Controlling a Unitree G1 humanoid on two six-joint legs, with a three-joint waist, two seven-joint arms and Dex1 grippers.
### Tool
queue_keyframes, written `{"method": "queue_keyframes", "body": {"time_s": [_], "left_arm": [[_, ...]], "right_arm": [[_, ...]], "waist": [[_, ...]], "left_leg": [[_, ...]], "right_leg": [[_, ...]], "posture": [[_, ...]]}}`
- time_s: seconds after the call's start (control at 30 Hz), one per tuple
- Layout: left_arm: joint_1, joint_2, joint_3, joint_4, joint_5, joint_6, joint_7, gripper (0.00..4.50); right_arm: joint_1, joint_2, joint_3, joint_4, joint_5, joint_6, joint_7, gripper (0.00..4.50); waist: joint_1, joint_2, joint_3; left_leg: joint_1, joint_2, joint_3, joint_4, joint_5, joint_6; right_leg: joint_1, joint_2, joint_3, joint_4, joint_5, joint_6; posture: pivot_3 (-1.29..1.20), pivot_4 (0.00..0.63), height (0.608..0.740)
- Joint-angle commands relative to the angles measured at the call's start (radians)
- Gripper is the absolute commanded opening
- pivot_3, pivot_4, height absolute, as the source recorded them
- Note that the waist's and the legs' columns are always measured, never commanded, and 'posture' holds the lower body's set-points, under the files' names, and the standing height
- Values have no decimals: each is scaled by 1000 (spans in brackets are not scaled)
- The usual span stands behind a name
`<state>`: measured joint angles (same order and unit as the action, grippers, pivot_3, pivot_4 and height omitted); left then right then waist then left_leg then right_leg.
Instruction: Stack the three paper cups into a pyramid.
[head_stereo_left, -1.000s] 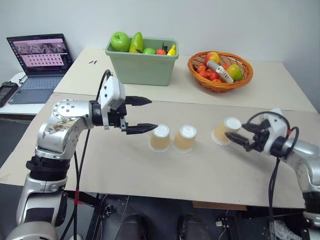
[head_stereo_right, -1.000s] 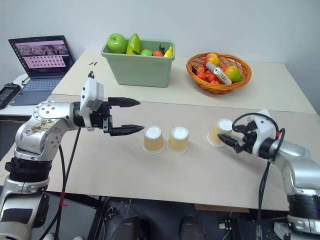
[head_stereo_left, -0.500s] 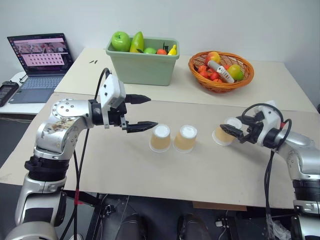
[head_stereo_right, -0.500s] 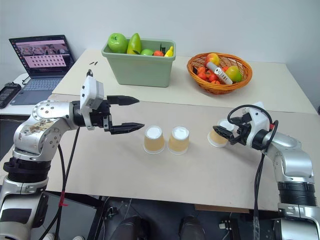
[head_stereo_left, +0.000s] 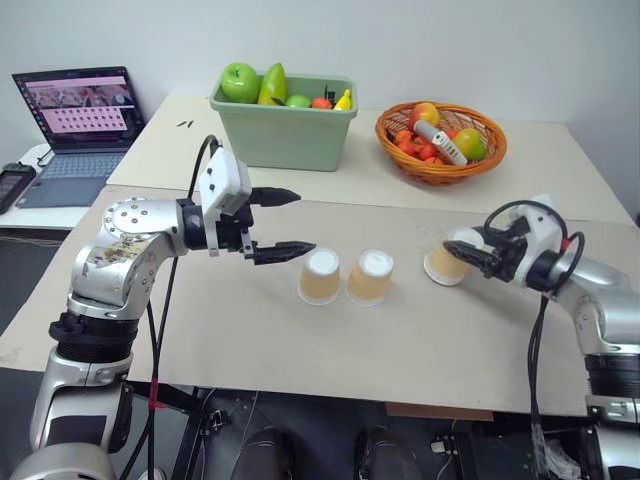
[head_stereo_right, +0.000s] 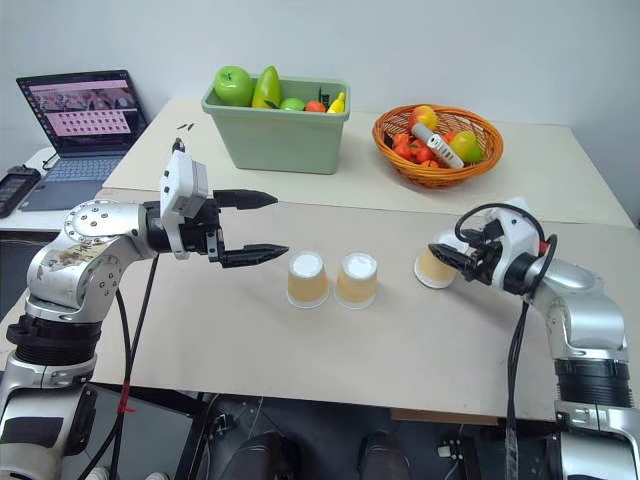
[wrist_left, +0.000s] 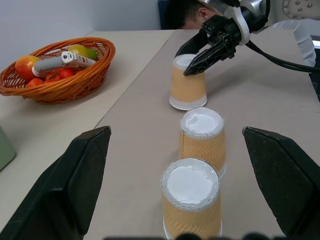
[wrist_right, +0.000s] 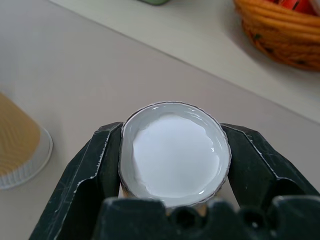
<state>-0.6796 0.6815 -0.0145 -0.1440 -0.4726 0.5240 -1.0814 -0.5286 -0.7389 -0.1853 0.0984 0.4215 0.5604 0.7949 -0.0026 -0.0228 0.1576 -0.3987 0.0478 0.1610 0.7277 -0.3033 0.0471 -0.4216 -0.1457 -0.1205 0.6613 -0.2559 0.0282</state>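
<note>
Two paper cups (head_stereo_left: 320, 277) (head_stereo_left: 370, 278) stand upside down, side by side, in the middle of the beige table (head_stereo_left: 300, 350). To their right is the third cup (head_stereo_left: 443, 266), also base up and slightly tilted, low over the table. My right gripper (head_stereo_left: 468, 256) is shut on it near its white base (wrist_right: 175, 152), one finger (wrist_right: 95, 170) on each side. Left of the pair, my left gripper (head_stereo_left: 303, 222) hangs open and holds nothing, pointing along the row of cups (wrist_left: 190, 200).
At the back stand a green bin (head_stereo_left: 285, 130) of fruit and an orange basket (head_stereo_left: 440, 140) of fruit. A laptop (head_stereo_left: 75, 130) sits at the far left. A person's head (wrist_left: 187, 12) shows beyond the table end.
My right gripper closed on the third cup, then rose a little and shifted slightly toward the other two. The left arm and the two middle cups stayed put.
</note>
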Motion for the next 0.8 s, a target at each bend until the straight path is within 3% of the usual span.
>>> {"method": "queue_keyframes", "body": {"time_s": [0.03, 0.37, 0.67, 0.8], "left_arm": [[25, 9, 30, -35, -8, -5, 22, 4500], [66, 32, 38, -61, -15, 6, 29, 4500], [85, 57, 54, -101, -29, 32, 38, 4500], [99, 66, 64, -126, -38, 47, 42, 4500]], "right_arm": [[-124, -51, -19, -116, 93, 43, 92, 2706], [-453, -23, 206, -83, 181, 134, 428, 2706], [-513, 61, 368, 51, 70, 33, 572, 2706], [-526, 82, 381, 132, 24, -15, 606, 2706]], "waist": [[-7, 3, 2], [-9, 3, 2], [-6, 3, 2], [-7, 3, 2]], "left_leg": [[0, 0, 0, 0, 0, 0], [-1, 1, 0, -1, 0, 0], [-4, 0, -1, -1, 0, 0], [-5, 0, -1, -1, 0, 0]], "right_leg": [[0, 0, 0, 0, 0, 0], [0, 1, -2, 1, 0, 0], [-1, 1, -3, 2, 0, 0], [-2, 0, -4, 2, 0, 0]], "posture": [[0, 150, 737], [0, 150, 737], [0, 150, 737], [0, 150, 737]]}}
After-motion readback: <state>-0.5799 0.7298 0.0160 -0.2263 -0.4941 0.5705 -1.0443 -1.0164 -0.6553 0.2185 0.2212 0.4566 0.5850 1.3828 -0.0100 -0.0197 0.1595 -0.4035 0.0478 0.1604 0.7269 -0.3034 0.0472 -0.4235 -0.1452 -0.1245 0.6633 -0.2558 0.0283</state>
